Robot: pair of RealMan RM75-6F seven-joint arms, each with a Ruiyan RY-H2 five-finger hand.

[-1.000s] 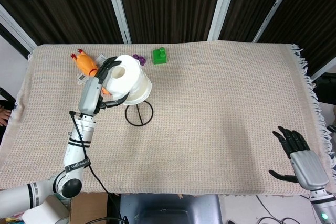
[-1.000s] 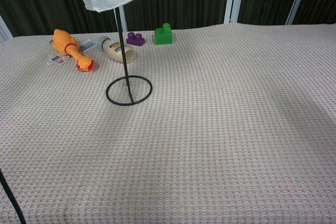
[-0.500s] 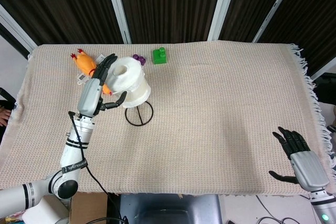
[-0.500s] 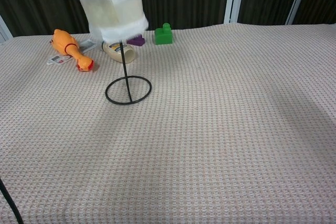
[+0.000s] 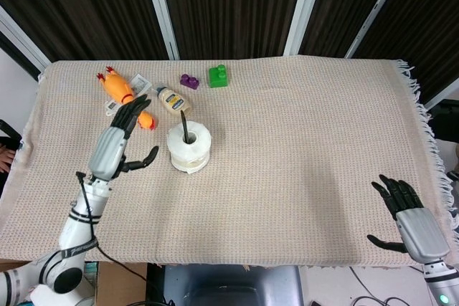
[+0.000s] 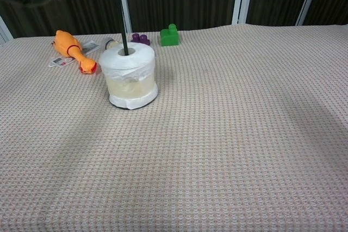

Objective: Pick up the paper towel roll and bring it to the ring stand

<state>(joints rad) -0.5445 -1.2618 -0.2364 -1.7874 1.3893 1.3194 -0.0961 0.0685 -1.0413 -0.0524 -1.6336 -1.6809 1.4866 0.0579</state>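
Observation:
The white paper towel roll [image 5: 189, 147] [image 6: 129, 76] stands upright on the cloth, threaded over the black ring stand's rod [image 5: 186, 127] [image 6: 120, 14], which pokes up through its core. The stand's base ring shows only as a dark edge under the roll in the chest view. My left hand [image 5: 115, 145] hovers to the left of the roll, apart from it, fingers spread and holding nothing; the chest view catches only a blur of it at the top left. My right hand [image 5: 410, 220] hovers open near the table's front right corner.
Behind the roll lie an orange rubber chicken [image 5: 120, 91] [image 6: 72, 50], a small bottle [image 5: 172, 100], a purple brick [image 5: 189, 80] [image 6: 141, 39] and a green brick [image 5: 217, 76] [image 6: 169, 35]. A beige woven cloth [image 5: 301, 141] covers the table.
The roll was held above the stand by my left hand; it has slid down the rod to the base. My left hand has let go and drawn back left. The right hand is unchanged.

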